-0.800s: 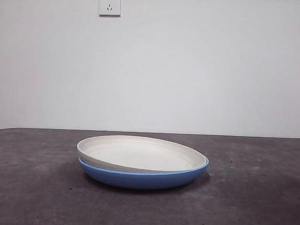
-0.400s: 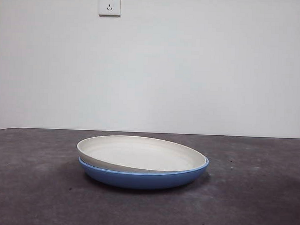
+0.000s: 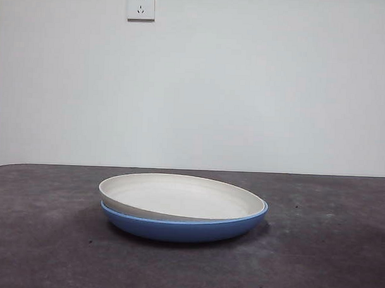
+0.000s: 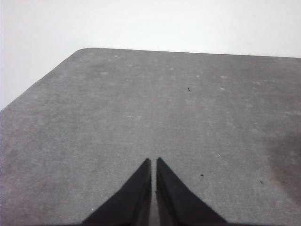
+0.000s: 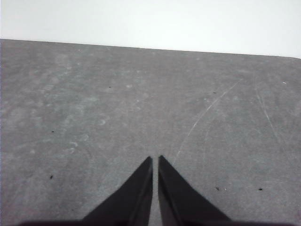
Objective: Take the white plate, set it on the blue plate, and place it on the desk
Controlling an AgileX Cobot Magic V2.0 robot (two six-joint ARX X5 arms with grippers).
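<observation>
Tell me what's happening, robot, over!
Left end effector and right end effector shut, empty, over bare desk. White plate sits tilted in blue plate. Nothing in the way.

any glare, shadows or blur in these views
Front view: even, soft light, no glare; the white plate and blue plate look sharp and cast a faint shadow on the desk. Left wrist view: the shut left pincer is blurred, and the far desk edge looks sharp. Right wrist view: sharp enough to show scratches beyond the shut right pincer.

White plate (image 3: pixel 178 195) tilted atop blue plate (image 3: pixel 183 227), mid-desk (image 3: pixel 43 252); wall socket (image 3: pixel 140 5) behind, leftward.
</observation>
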